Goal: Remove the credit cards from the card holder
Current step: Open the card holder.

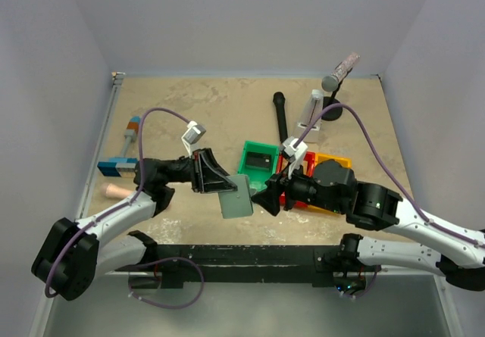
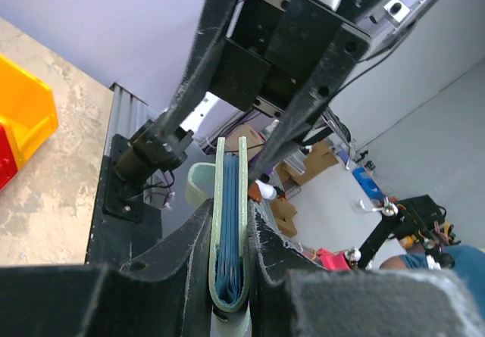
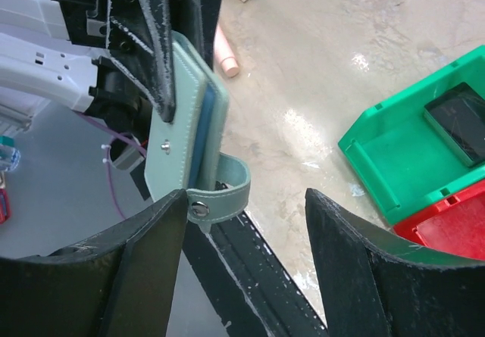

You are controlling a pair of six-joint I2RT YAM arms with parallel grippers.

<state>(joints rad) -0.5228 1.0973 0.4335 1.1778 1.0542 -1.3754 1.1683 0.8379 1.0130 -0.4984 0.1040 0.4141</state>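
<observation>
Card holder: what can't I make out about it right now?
Left wrist: card holder sits edge-on in the left gripper; cards cannot be counted.
Right wrist: its covers hide every card face.
Top: right gripper fingertips too small; contact with the strap unclear.

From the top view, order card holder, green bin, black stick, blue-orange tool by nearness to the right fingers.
1. Card holder, at the right fingers' tips.
2. Green bin, just behind.
3. Black stick, farther back.
4. Blue-orange tool, far left.

The card holder is pale grey-green with blue inside; green bin, red bin, orange-yellow bin, mottled tan table.
</observation>
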